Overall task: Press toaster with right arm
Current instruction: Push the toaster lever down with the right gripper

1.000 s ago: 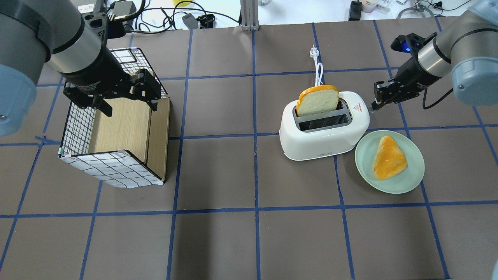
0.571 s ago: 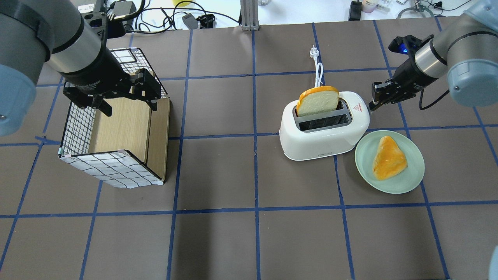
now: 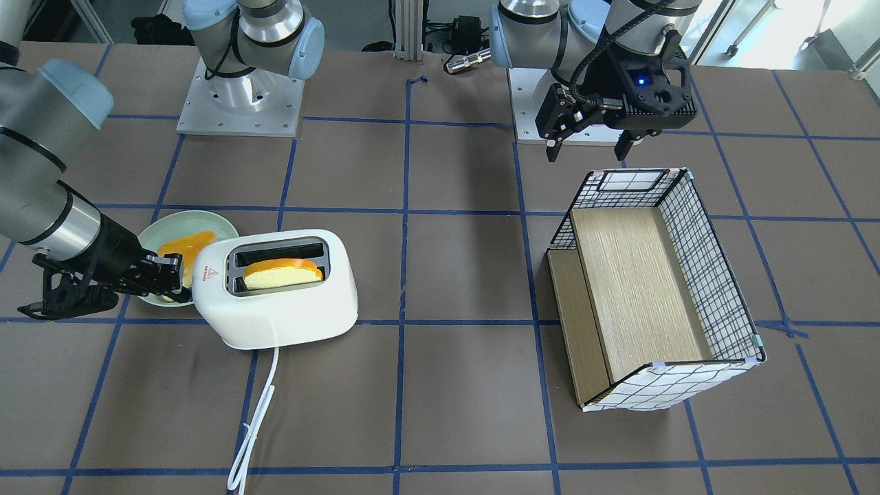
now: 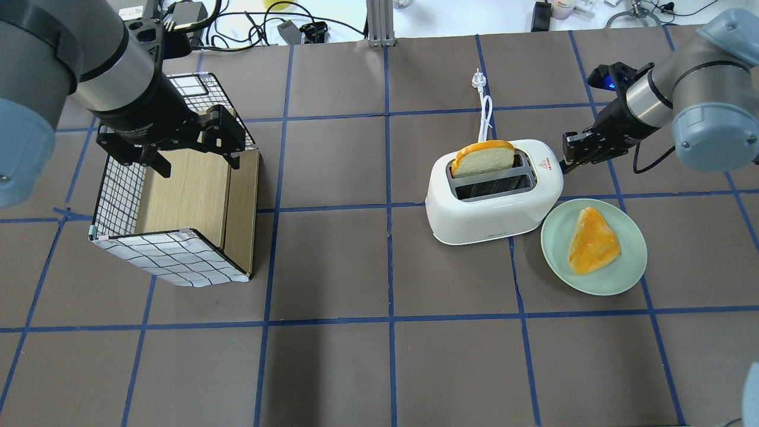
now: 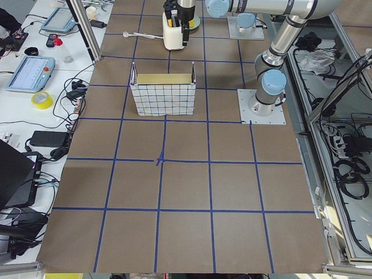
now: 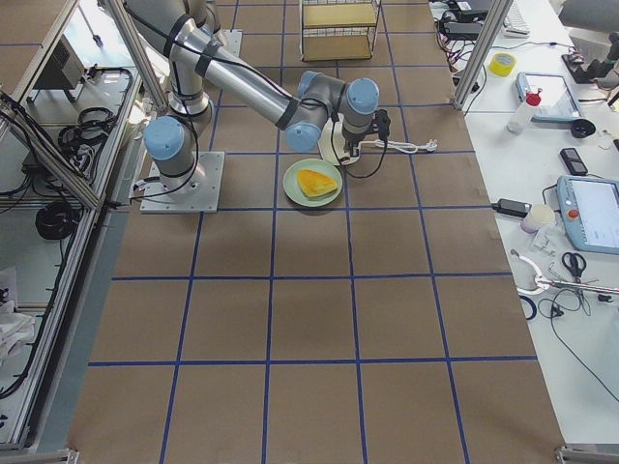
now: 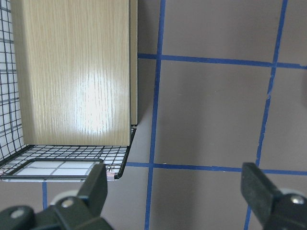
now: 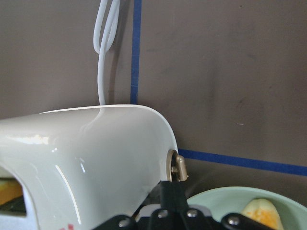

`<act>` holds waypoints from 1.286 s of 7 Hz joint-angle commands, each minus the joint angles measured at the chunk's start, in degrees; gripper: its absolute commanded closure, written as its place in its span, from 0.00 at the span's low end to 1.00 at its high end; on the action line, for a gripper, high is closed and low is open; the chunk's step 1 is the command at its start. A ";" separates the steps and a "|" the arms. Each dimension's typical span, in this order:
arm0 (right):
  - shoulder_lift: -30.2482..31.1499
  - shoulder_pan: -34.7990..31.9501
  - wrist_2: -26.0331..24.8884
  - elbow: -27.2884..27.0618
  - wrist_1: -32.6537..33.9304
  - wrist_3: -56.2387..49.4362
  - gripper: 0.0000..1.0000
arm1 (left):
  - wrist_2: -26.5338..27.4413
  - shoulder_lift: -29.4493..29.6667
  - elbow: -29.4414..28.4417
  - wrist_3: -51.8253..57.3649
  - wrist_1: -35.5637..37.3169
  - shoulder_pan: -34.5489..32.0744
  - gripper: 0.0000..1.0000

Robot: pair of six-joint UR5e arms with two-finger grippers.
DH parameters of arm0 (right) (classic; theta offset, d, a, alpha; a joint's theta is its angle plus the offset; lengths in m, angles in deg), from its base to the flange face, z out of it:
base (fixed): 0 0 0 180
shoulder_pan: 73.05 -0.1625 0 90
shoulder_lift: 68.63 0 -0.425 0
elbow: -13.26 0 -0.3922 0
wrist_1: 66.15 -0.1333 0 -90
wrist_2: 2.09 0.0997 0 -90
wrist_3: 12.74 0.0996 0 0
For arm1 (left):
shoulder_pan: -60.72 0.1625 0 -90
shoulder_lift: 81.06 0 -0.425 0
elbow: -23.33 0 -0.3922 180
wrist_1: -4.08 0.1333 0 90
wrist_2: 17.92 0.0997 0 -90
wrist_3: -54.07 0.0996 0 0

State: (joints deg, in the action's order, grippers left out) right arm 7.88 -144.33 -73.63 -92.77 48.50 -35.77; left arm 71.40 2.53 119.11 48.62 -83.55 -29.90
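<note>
The white toaster [image 4: 495, 198] stands right of the table's middle, with a slice of bread [image 4: 481, 160] standing partly out of its far slot. My right gripper [image 4: 571, 157] is shut, and its tips sit on the grey lever knob [image 8: 176, 168] at the toaster's right end. The front-facing view shows the same gripper [image 3: 172, 273] against the toaster [image 3: 275, 302]. My left gripper [image 4: 198, 161] is open and empty above the wire basket [image 4: 172, 261], far from the toaster.
A green plate [image 4: 557, 261] with an orange-crusted bread piece [image 4: 593, 240] lies right beside the toaster's front right corner, on the near side of my right gripper. The white cord [image 4: 486, 110] runs back from the toaster. Blue tape lines cross the brown table.
My right gripper has moved in and down onto the toaster's end. The bread slice has sunk a little in its slot. The left arm has not moved.
</note>
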 commanded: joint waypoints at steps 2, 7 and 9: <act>-0.75 0.00 0.00 -0.41 1.01 0.00 1.00 | -0.03 0.00 -0.06 0.00 0.00 0.00 0.00; 0.03 0.00 -0.43 0.20 1.19 0.79 1.00 | -0.03 0.00 0.03 0.00 0.00 0.00 0.00; 2.57 0.00 -1.22 0.47 1.19 1.05 0.38 | -0.03 0.00 0.03 0.00 0.00 0.00 0.00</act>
State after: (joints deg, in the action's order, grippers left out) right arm 8.99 -144.33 -74.37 -92.51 49.73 -34.91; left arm 71.38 2.53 119.11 48.62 -83.55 -29.89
